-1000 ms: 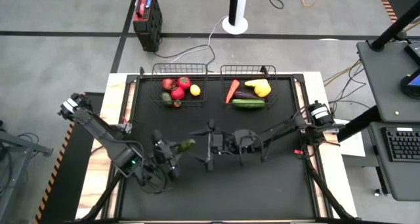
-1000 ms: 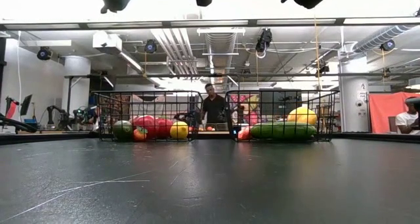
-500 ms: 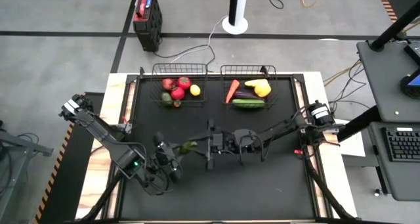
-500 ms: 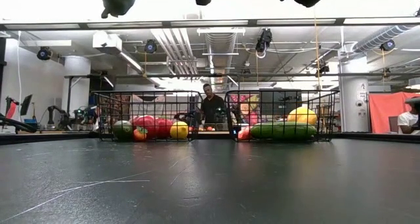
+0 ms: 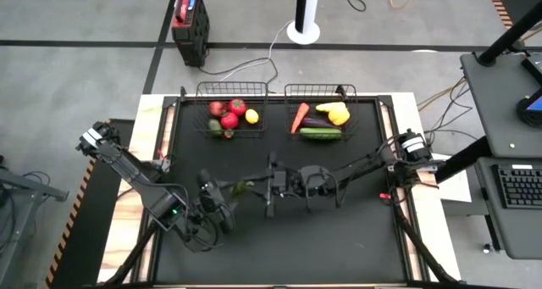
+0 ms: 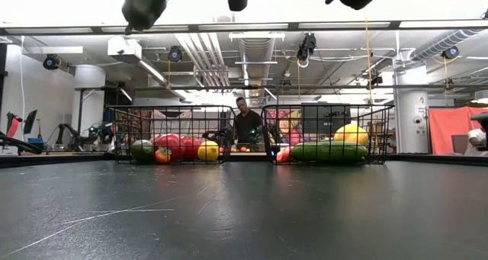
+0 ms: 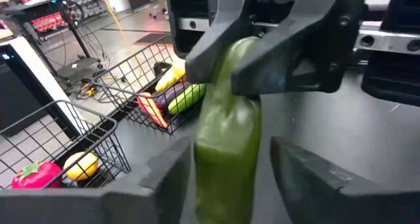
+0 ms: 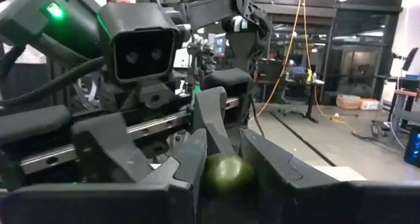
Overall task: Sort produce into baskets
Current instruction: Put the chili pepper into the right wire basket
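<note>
So it's a black-topped table (image 5: 339, 238) with pale wood edges, and the only stuff sitting on it is two wire baskets (image 5: 232, 111) (image 5: 320, 109) side by side along its far edge.

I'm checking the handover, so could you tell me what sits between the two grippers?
A green cucumber spans the gap between the left gripper and the right gripper, clearest in the left wrist view; the right jaws have shut on its far end.

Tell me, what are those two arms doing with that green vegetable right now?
Handover above mid-table. Right gripper shut on the green cucumber. Left gripper open around it, fingers apart. Both baskets part-filled; nothing in the way.
</note>
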